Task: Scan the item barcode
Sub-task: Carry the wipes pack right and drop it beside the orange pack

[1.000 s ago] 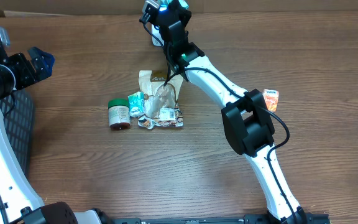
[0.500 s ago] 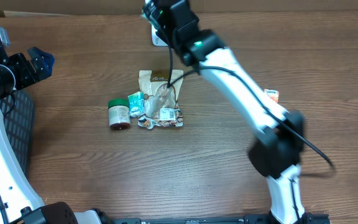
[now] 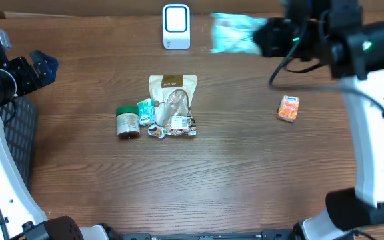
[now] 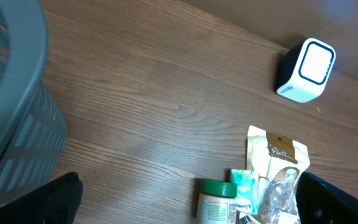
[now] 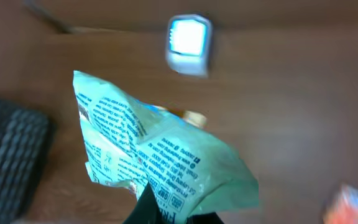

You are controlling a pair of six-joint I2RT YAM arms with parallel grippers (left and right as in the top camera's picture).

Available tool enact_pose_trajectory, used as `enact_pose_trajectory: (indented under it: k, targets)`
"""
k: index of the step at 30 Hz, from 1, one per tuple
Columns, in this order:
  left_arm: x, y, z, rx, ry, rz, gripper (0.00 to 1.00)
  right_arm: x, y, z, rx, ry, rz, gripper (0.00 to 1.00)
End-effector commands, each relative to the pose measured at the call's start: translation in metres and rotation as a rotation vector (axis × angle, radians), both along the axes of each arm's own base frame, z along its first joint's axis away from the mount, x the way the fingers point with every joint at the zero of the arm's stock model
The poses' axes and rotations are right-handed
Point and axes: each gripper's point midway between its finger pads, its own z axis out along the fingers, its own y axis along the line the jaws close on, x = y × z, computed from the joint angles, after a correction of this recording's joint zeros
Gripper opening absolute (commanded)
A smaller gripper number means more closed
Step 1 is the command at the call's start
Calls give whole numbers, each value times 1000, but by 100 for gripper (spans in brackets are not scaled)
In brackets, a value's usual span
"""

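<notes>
A pale green printed packet point(image 3: 235, 33) hangs in the air to the right of the white scanner point(image 3: 176, 27), blurred by motion. My right gripper point(image 3: 264, 37) is shut on its edge. In the right wrist view the green packet point(image 5: 160, 158) fills the middle, pinched at the bottom by my right gripper point(image 5: 166, 213), with the scanner point(image 5: 189, 43) beyond it. My left gripper point(image 3: 35, 67) is at the far left, open and empty, away from everything. In its own view the left gripper point(image 4: 188, 190) looks down on bare wood and the scanner point(image 4: 306, 70).
A pile lies mid-table: a cream bag with a brown label and a clear window point(image 3: 173, 110), a small teal packet point(image 3: 145, 110) and a green-lidded jar point(image 3: 127, 122). An orange packet point(image 3: 288, 108) lies to the right. A dark basket point(image 3: 15, 133) stands at the left edge.
The right arm swung from in front of the scanner out to the right, carrying the green packet with it. The left arm and the pile have not moved.
</notes>
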Motion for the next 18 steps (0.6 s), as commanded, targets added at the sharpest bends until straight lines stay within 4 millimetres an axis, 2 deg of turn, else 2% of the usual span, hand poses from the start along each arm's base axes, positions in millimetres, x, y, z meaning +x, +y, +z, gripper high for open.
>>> enact_pose_trajectory:
  k: [1, 2, 3, 6, 11, 14, 18]
  targets:
    - [2, -5, 9, -3, -26, -12, 100, 14, -57, -51, 51, 214, -258, 4]
    - [2, -5, 9, -3, -26, -12, 99, 14, -67, -61, 53, 245, -288, 4]
    - [2, -5, 9, -3, -26, -12, 100, 14, -92, -89, 59, 318, -362, 4]
    - [2, -5, 9, -3, -26, -12, 100, 12, -116, -132, 60, 390, -422, 4]
    - [2, -5, 9, -3, -26, -12, 100, 5, -140, -203, 37, 466, -530, 4]
    - [2, -5, 9, -3, -26, -12, 100, 5, -153, -236, -5, 460, -616, 4]
    - [2, -5, 9, -3, -26, -12, 99, 5, -154, -262, 1, 444, -636, 4]
